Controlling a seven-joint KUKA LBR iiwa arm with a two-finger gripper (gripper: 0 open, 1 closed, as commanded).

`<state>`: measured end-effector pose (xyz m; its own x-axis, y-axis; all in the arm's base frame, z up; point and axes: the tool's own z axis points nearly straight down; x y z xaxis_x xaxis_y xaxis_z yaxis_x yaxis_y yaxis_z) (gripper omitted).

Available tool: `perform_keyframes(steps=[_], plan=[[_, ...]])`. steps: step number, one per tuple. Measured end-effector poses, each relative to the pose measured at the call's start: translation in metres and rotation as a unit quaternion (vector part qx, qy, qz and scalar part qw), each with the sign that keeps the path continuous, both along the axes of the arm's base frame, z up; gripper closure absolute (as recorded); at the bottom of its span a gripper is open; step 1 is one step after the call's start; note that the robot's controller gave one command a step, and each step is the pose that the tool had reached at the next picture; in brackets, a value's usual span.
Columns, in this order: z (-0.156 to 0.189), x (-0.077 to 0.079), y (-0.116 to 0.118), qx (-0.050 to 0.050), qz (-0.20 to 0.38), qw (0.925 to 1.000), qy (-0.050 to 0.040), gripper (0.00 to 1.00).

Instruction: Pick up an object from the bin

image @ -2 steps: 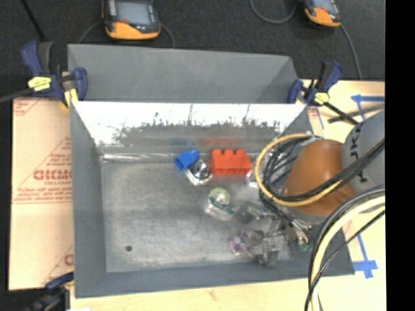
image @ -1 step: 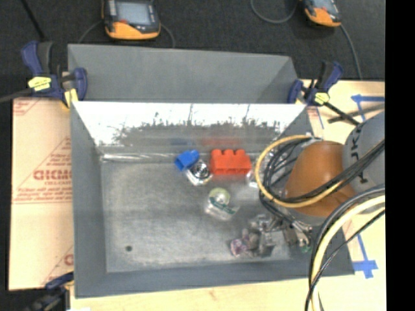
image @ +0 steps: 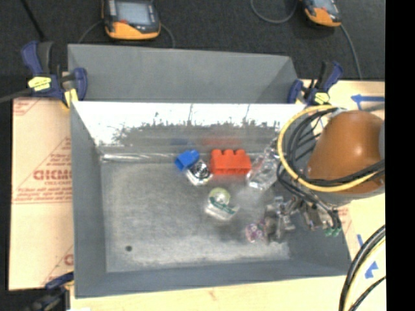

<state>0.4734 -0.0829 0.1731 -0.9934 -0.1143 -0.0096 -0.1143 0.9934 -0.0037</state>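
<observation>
Tool [image: 277, 224] hangs close to the bin's [image: 318, 259] right wall, open floor [image: 149, 225] leftward.

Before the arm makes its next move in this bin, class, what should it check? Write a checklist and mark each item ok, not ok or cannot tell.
1. The gripper is inside the bin, low at its right side: ok.
2. A thing lies within easy reach: the small purple thing is right beside the gripper: ok.
3. The small purple thing is gripped: cannot tell.
4. The red block and the blue piece lie apart from the gripper, near the back wall: ok.
5. The round clear-and-green thing lies apart from the small purple thing: ok.
6. The clear plastic piece is free of the arm's cables: cannot tell.
</observation>
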Motion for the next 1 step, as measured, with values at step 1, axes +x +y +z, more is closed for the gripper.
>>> perform_keyframes(steps=[1], plan=[[0.0913,0.0069,0.008,0.0,-0.009,1.0,-0.0014,1.0]])
